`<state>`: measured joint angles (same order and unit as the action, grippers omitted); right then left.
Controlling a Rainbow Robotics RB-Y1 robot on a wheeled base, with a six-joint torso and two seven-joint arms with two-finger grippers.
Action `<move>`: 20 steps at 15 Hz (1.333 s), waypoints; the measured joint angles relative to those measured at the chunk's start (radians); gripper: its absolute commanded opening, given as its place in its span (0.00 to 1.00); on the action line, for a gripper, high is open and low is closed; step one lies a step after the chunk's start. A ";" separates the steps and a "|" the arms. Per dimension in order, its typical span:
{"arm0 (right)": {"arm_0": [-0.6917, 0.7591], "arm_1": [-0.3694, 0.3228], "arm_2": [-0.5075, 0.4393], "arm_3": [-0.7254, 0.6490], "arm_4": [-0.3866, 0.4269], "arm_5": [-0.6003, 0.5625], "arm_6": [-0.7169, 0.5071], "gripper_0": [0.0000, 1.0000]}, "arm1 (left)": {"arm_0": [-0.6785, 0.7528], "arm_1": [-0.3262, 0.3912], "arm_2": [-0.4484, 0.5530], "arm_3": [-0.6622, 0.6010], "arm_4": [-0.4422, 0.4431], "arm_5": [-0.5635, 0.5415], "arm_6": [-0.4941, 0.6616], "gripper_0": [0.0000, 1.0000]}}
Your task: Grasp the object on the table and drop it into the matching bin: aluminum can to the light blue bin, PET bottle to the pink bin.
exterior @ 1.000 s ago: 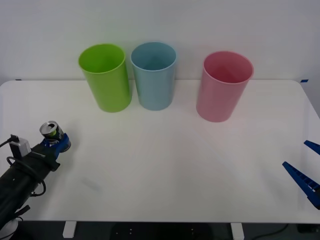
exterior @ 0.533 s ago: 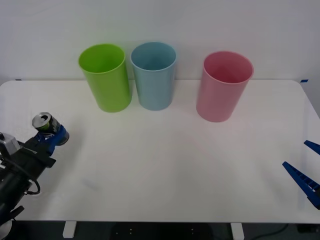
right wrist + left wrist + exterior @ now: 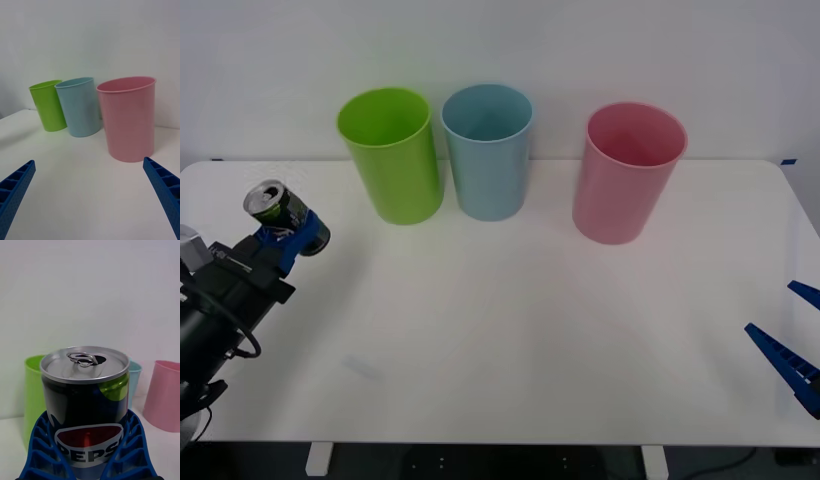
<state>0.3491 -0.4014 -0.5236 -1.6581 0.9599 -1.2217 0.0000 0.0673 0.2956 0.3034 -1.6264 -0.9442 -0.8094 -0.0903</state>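
Note:
The aluminum can is dark with a silver top and a green patch, and my left gripper is shut on it, holding it above the left side of the white table. From the left wrist the can sits between the blue fingers. The light blue bin stands at the back centre, the pink bin to its right. My right gripper rests open near the table's right edge, well apart from the pink bin and the light blue bin.
A lime green bin stands just left of the light blue one, nearly touching it, and is the bin closest to the held can. A white wall rises behind the bins. Bare tabletop spreads in front of all three bins.
My left gripper has lifted the can up off the table and carried it a little toward the back. The right arm has stayed still.

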 measured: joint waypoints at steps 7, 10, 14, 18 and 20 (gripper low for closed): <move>0.000 0.000 0.000 0.000 0.000 0.000 0.000 1.00 | -0.236 -0.113 -0.018 0.000 -0.286 0.033 0.195 0.00; 0.000 0.000 0.000 0.000 0.000 0.000 0.000 1.00 | -0.332 -0.166 -0.033 0.000 -0.423 0.059 0.302 0.01; 0.000 0.000 0.000 0.000 0.000 0.000 0.000 1.00 | -0.405 -0.235 -0.028 0.000 -0.556 0.093 0.333 0.01; 0.000 0.000 0.000 0.000 0.000 0.000 0.000 1.00 | -0.487 -0.268 -0.018 0.044 -0.669 0.132 0.375 0.01; 0.000 0.000 0.000 0.000 0.000 0.000 0.000 1.00 | -0.557 -0.268 -0.007 0.119 -0.701 0.146 0.382 0.01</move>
<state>0.3491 -0.4014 -0.5236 -1.6580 0.9599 -1.2217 0.0000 -0.4902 0.0275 0.2964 -1.5072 -1.6449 -0.6636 0.2916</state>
